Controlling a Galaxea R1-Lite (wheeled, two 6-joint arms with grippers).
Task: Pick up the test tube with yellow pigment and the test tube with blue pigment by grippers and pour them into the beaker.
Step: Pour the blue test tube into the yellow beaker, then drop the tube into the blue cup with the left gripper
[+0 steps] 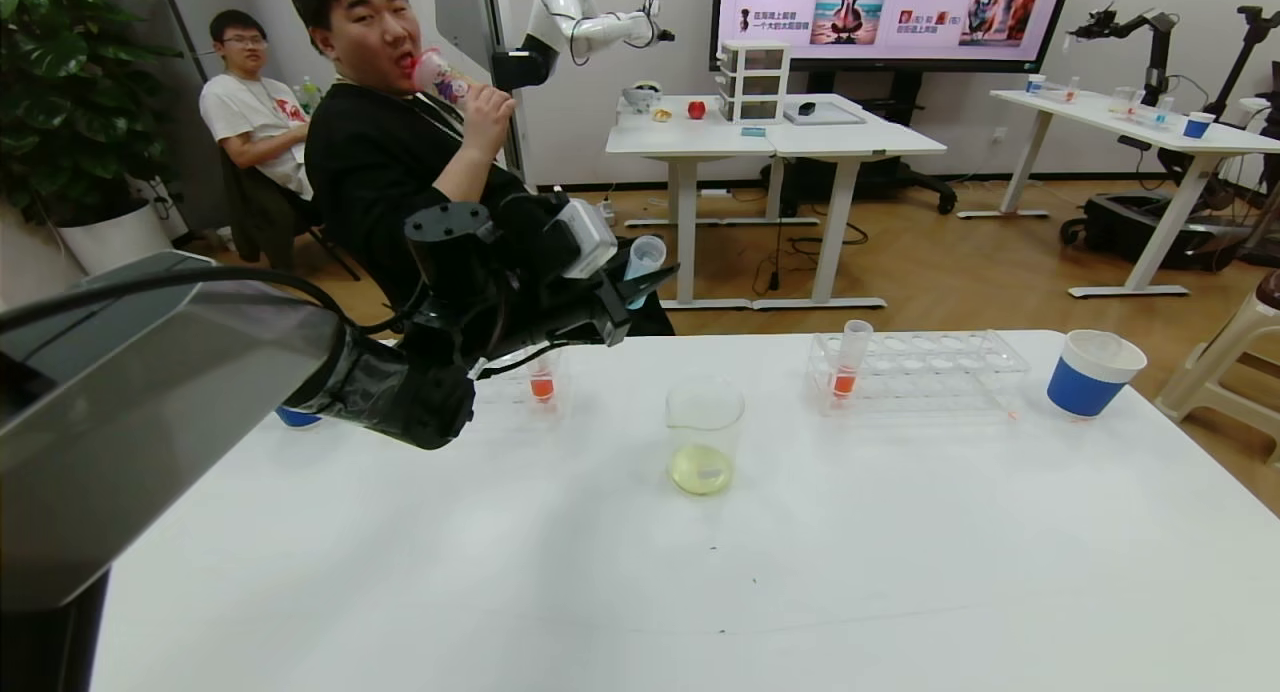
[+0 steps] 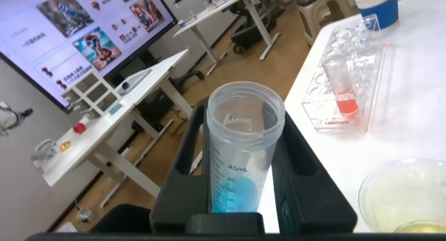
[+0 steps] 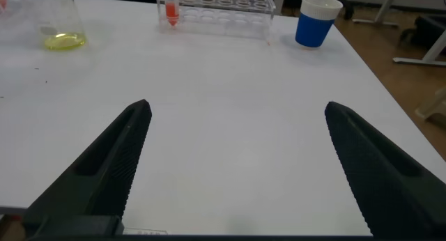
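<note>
Black two-fingered left gripper (image 2: pixel 244 173) clamped on clear plastic tube with turquoise-blue liquid (image 2: pixel 240 157), open mouth up. Nearby on white table (image 2: pixel 411 122): clear rack (image 2: pixel 348 88) with orange-red tube (image 2: pixel 341 95); glass beaker rim (image 2: pixel 404 192).

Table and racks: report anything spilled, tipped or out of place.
Nothing stands out. The beaker stands upright with yellow liquid in it, no puddles show on the table, and the left gripper holds the test tube with blue pigment upright. The right gripper hangs open above bare table.

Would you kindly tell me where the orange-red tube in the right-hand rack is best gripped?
Grip the orange-red tube on its upper wall, which stands clear above the rack, coming from above with open jaws either side. It stands nearly upright, and its lower part sits inside the rack.
</note>
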